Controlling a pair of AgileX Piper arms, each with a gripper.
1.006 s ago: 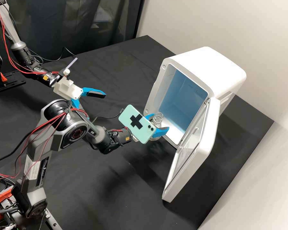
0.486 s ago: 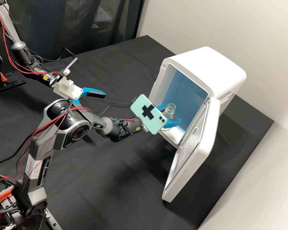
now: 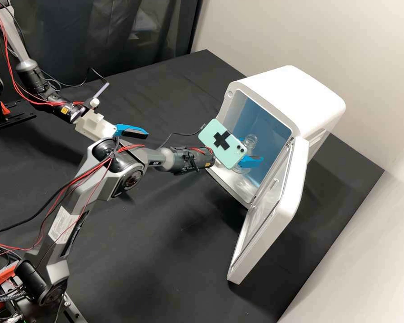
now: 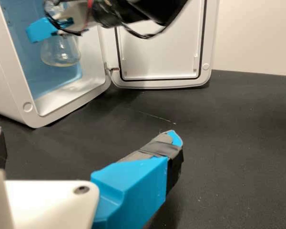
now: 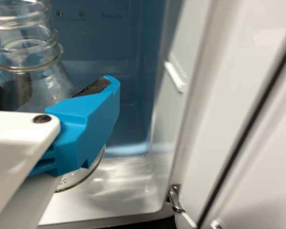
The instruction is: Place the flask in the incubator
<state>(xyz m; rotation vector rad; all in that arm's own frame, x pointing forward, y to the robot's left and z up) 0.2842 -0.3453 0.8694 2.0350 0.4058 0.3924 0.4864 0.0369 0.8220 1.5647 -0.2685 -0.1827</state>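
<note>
Right gripper (image 3: 246,155) clamps the flask (image 3: 249,141) inside the incubator (image 3: 296,96), seemingly off its floor; if we release here it could drop and tip. Left gripper (image 4: 83,143) fingers apart.

The right arm (image 3: 121,172) stretches forward almost level, its right gripper (image 3: 246,157) clamped on the flask (image 3: 250,141). Behind it the left arm (image 3: 36,80) slants down, its left gripper (image 4: 83,138) spread wide.

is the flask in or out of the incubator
In. The flask, held in the right pincer, is past the incubator's opening, against its blue interior. It looks not yet set down.
</note>
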